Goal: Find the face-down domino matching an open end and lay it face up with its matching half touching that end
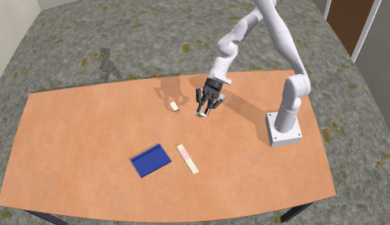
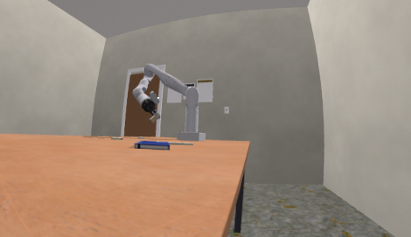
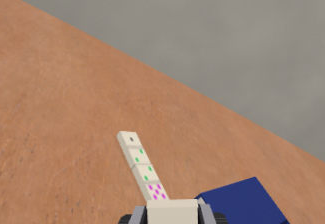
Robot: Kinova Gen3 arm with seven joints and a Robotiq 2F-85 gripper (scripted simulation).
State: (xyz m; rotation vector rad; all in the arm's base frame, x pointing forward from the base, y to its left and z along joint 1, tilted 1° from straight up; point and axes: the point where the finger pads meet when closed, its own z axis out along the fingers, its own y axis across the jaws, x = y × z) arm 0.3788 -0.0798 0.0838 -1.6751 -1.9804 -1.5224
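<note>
My gripper (image 1: 203, 112) (image 2: 155, 116) (image 3: 172, 214) is shut on a domino (image 2: 155, 117) (image 3: 172, 213), held well above the table and tilted. The wrist view shows only a plain cream side of it; its pips are hidden. The line of dominoes (image 1: 187, 159) (image 3: 144, 169) lies straight. In the wrist view its far end shows one black pip, then come two green halves with two pips each and a magenta half with five. The held domino hides the other end. Another domino (image 1: 173, 106) lies apart, behind the line; its pips are not readable here.
A blue book-like block (image 1: 151, 161) (image 2: 152, 145) (image 3: 243, 201) lies close beside the line. A pale shape beside the gripper in the top view may be another domino; I cannot tell. The arm's base (image 1: 285, 136) stands at the right of the table (image 1: 83, 147).
</note>
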